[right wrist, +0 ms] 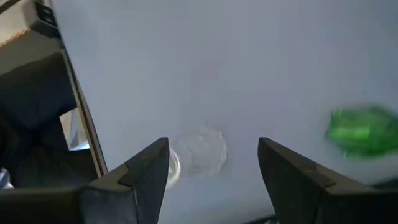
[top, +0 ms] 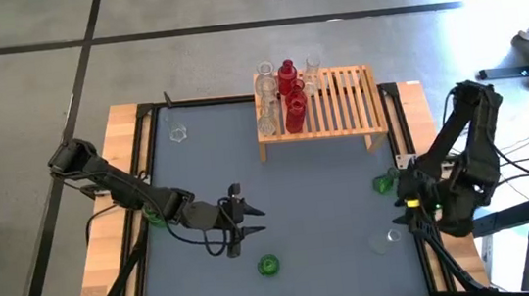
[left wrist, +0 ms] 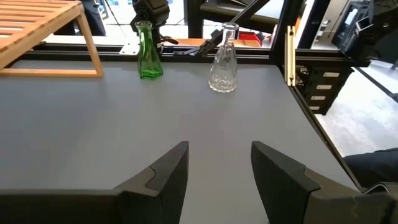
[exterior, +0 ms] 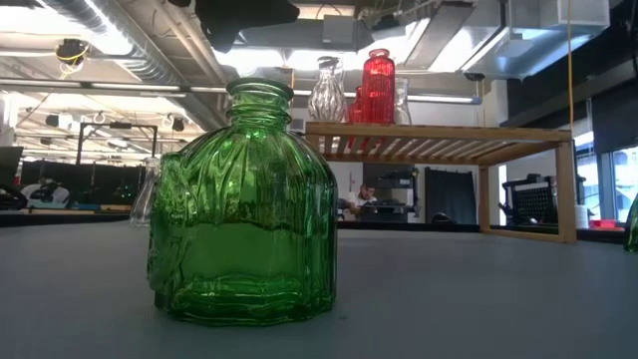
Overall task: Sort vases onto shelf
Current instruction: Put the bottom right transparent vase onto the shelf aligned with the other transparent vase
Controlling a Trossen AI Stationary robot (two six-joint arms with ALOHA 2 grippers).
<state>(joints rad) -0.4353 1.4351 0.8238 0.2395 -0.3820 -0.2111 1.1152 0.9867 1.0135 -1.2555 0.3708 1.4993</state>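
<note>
**What the views hide or cut off**

In the low view, the squat green vase (exterior: pixel 244 204) fills the foreground and hides most of a clear vase (exterior: pixel 146 194) behind it. Another green vase (exterior: pixel 632 223) is cut by the edge. The vases on the shelf (exterior: pixel 439 134) overlap, so their count there is uncertain. In the right wrist view, a clear vase (right wrist: pixel 200 151) and a green vase (right wrist: pixel 362 129) are blurred. A green vase (top: pixel 156 216) in the high view sits half under the left arm.
</note>
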